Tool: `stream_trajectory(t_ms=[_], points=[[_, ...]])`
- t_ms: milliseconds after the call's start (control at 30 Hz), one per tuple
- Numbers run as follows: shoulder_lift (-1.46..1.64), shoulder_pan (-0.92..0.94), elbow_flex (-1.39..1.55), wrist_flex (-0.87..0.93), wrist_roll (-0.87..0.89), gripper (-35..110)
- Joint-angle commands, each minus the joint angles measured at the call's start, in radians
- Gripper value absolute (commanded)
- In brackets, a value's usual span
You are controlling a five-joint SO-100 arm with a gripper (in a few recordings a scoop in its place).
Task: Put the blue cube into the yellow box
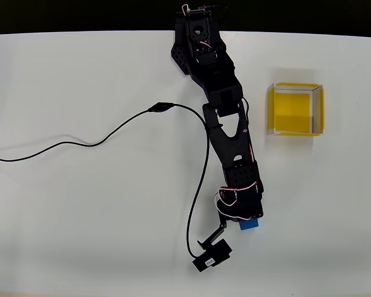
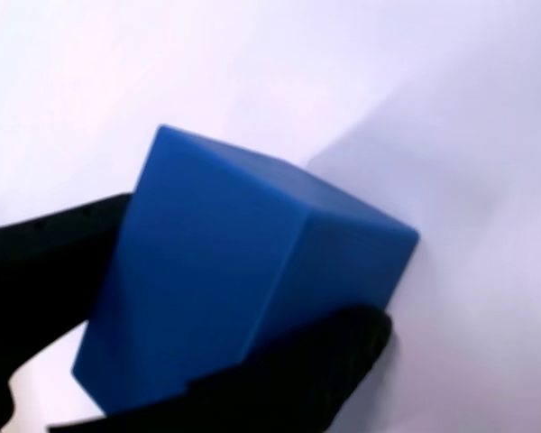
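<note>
Here's the black arm stretched down the white desk in the overhead view, reaching from its base at the top edge toward the lower middle. At its tip, the hand sits right over the blue cube, and just a corner of blue peeks out from under the black wrist. Up close in the wrist view, the blue cube looms large and tilted, one edge turned toward the camera. A black finger presses its left face and the other curls against its lower right side, so the hand is pinching the cube between the two. The yellow box waits well apart, up on the right side of the desk, its bright floor open to the camera. A thin black cable snakes across the left of the desk, ending by a small black unit near the hand.
</note>
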Motion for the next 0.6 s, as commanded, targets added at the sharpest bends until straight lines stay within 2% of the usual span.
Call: stream_trajectory(t_ms=[0, 267, 567], points=[[0.224, -0.002, 0.002, -0.018, -0.041, 11], [0.589, -0.038, 0.175, -0.037, -0.064, 12], [0.94, -0.216, 0.394, 0.011, -0.028, 12]])
